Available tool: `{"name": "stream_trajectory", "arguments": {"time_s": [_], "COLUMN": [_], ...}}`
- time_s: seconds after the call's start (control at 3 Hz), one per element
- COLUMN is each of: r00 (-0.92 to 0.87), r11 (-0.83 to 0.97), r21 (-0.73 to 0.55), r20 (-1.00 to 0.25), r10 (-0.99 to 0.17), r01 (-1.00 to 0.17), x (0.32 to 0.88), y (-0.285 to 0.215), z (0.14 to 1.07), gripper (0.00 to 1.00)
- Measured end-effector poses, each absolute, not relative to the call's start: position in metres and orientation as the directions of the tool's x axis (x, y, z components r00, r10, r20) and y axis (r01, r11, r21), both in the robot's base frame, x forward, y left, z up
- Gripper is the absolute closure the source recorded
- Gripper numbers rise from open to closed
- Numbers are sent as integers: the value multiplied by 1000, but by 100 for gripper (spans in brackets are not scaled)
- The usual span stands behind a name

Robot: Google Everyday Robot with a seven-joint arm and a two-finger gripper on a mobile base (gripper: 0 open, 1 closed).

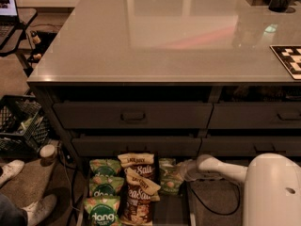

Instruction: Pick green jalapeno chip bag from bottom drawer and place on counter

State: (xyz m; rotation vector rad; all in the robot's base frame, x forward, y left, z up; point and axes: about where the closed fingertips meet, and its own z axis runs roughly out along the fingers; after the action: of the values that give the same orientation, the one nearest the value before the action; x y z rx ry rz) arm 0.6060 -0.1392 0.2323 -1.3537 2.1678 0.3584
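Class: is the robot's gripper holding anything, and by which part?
Cannot be told. The gripper is in the bottom drawer, at the right edge of the jalapeno bag, but whether it grips is not visible.

Dim light; counter [155, 55] glare; jaws at shadowed bottom drawer [173, 210].

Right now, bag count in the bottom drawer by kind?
dang bags: 3
Sea Salt bags: 2 that I can tell, overlapping
jalapeno bag: 1, with the gripper right beside it
Total: 6
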Motion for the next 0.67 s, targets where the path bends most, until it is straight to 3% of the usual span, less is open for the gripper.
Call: {"name": "stream_trajectory", "arguments": {"time_s": [0.33, 0.67], "r00": [-339, -333], "r11": [456, 448], "r21": [-64, -53], "r20": [-581, -593], "r10": [-740, -733], "r01": [-888, -892], "x": [606, 604], "y": [-139, -137], "z": [232, 236], "gripper": [89, 100]}}
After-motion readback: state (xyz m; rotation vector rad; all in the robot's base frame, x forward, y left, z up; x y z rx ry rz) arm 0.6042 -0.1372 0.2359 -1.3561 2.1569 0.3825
